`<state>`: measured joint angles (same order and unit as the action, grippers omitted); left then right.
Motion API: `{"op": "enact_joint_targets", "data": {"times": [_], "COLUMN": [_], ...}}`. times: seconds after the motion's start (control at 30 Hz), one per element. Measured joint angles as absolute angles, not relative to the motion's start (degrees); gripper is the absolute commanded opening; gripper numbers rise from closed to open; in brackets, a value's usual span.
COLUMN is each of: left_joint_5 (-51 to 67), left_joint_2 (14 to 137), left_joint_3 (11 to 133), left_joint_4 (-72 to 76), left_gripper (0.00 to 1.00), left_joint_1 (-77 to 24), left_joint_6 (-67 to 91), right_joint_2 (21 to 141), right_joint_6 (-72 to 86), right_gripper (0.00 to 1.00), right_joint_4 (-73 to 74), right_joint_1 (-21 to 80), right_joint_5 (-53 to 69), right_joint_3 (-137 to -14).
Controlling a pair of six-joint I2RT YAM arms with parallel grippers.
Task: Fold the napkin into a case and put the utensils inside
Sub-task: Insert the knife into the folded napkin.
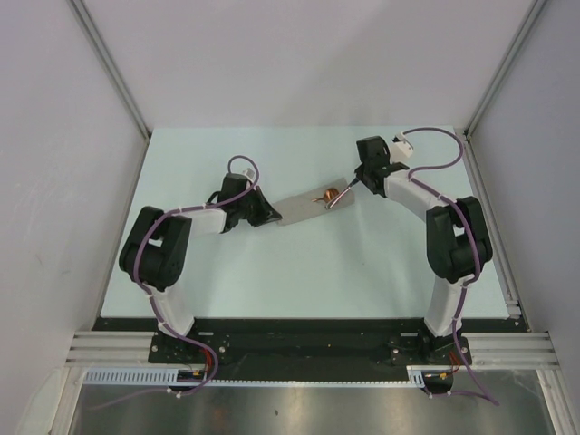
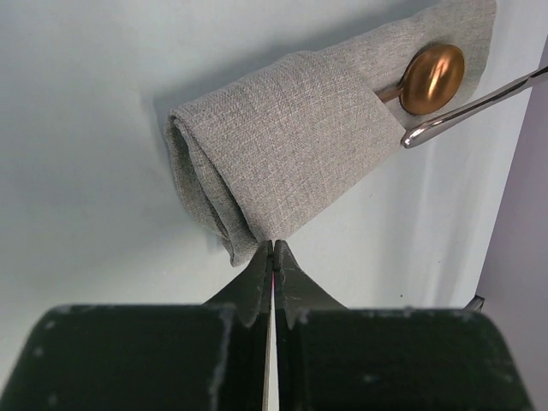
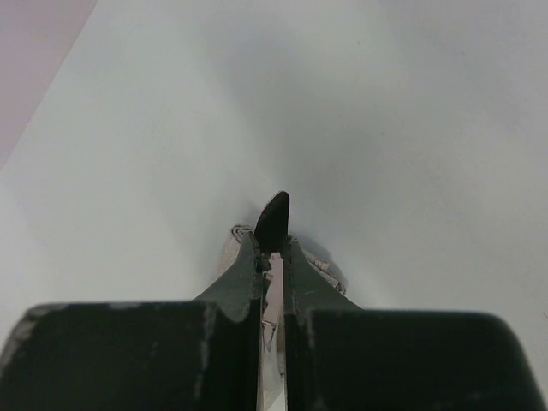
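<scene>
top view: folding done, case (image 1: 304, 210) lies mid table (image 1: 272, 272) between both arms. copper spoon (image 1: 331, 193) tucked in, bowl poking out right end. right gripper (image 1: 349, 188) pinches silvery piece (image 1: 337, 199), tip at case mouth, not inside yet; that insertion is left. left gripper (image 1: 269, 216) at case left end.
left wrist: jaws pressed together, tips touching case fold; fabric nipped or not, cannot tell. silvery piece cut off at frame edge.
right wrist: case mostly hidden behind fingers.

Bright even light, soft shadow beside napkin (image 2: 291, 145), glare on copper spoon (image 2: 432, 79), utensil handle (image 3: 274, 218) dark, blurred in right hand (image 3: 271, 253)
</scene>
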<state>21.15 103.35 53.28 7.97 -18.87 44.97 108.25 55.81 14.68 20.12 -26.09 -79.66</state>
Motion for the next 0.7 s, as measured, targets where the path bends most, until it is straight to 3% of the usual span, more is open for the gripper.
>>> {"op": "enact_joint_targets", "data": {"times": [0.7], "left_joint_5": [21.19], "left_joint_2": [104.77], "left_joint_3": [53.25], "left_joint_4": [7.99], "left_gripper": [0.0], "left_joint_1": [-18.76], "left_joint_6": [44.99], "right_joint_2": [112.29], "right_joint_6": [55.64], "right_gripper": [0.0], "right_joint_4": [16.1], "right_joint_1": [22.13], "right_joint_5": [-27.18], "right_joint_3": [-84.18]}}
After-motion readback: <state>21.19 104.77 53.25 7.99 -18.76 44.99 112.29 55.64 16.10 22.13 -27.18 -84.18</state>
